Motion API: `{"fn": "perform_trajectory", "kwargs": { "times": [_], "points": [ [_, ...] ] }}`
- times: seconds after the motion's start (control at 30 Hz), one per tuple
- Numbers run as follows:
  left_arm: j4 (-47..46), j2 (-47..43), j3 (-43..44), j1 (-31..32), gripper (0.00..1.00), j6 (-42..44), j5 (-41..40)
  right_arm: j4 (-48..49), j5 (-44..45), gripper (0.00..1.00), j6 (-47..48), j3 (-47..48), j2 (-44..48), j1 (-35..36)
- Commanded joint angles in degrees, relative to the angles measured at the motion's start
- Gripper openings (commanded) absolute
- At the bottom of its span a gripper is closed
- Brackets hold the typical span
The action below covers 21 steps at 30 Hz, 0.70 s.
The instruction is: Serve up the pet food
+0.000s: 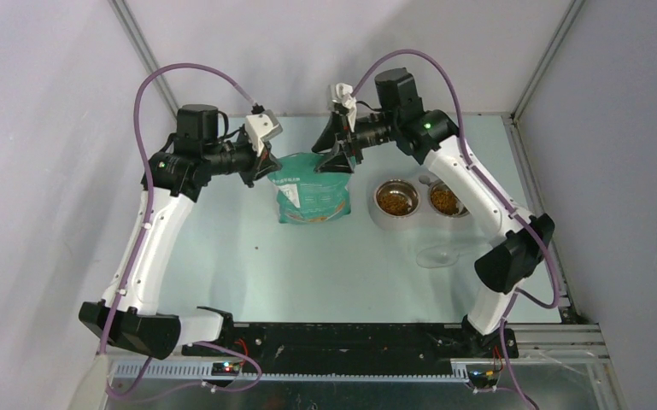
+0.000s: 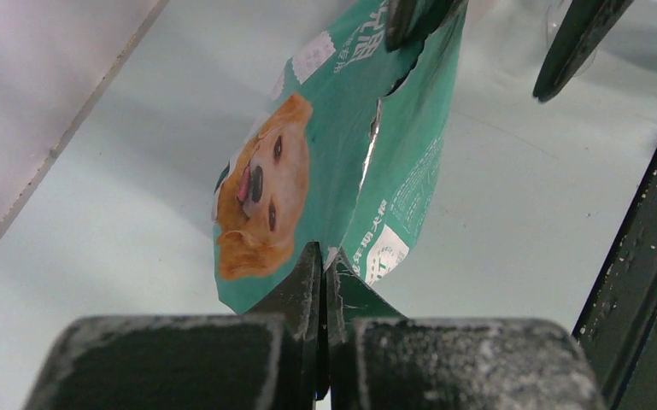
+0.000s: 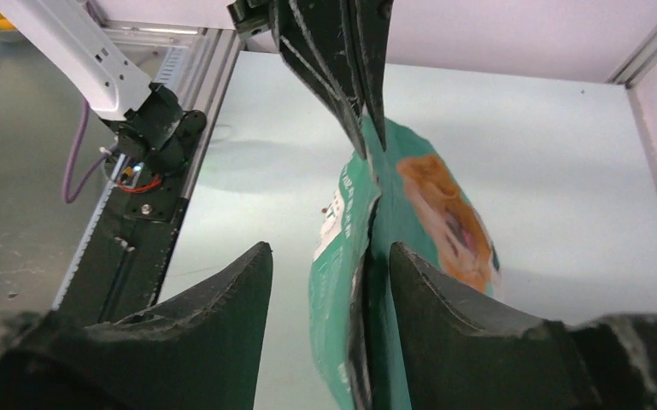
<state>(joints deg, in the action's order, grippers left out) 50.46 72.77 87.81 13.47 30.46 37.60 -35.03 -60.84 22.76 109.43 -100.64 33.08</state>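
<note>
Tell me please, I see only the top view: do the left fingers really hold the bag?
Observer: Yes. In the left wrist view the left fingers are shut on the edge of the bag.
Operator: And the right ones?
Observer: The right fingers stand apart. The bag's top edge is between them, not pinched.
Operator: Is the bag open?
Observer: Only a narrow slit shows in the left wrist view, with something silvery inside it.
</note>
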Motion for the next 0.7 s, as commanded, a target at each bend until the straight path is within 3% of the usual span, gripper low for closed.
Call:
{"fn": "perform_trajectory", "kwargs": {
  "times": [0.0,0.3,0.37,0.43,0.47,0.5,0.53,0.6,0.67],
  "points": [
    [-3.4,-1.35,1.84,0.41,0.0,-2.12,0.54,-2.56,2.78,0.57,5.23,6.96,-3.2,1.57],
    [-2.71,-2.78,1.26,0.41,0.0,0.86,0.56,-7.39,14.97,0.54,8.13,11.27,-5.78,4.19],
    [-2.27,-2.87,1.34,0.41,0.0,1.64,0.5,-9.51,16.16,0.5,9.06,13.11,-6.68,4.22],
    [-1.54,-2.52,1.81,0.41,0.01,2.28,1.07,-11.6,16.38,0.36,9.89,14.8,-7.36,4.21],
    [-1.26,-2.27,2.34,0.41,0.08,2.48,1.33,-12.18,16.33,0.23,9.91,15.18,-7.57,4.11],
    [-0.96,-1.71,2.66,0.5,0.16,2.43,2.01,-12.22,16.16,0.17,9.82,15.53,-7.56,4.03],
    [-1.04,-1.47,3.12,0.59,0.33,1.98,2.46,-11.99,16.12,0.04,9.57,15.58,-7.51,4.02],
    [-2.7,-0.9,3.23,0.84,0.52,-0.01,3.5,-11.2,16.18,0.0,8.84,15.62,-7.51,4.09],
    [-4.85,-0.32,2.88,1.41,0.57,-2.03,4.31,-10.42,16.15,0.0,8.36,15.76,-7.49,4.1]
  ]
}}
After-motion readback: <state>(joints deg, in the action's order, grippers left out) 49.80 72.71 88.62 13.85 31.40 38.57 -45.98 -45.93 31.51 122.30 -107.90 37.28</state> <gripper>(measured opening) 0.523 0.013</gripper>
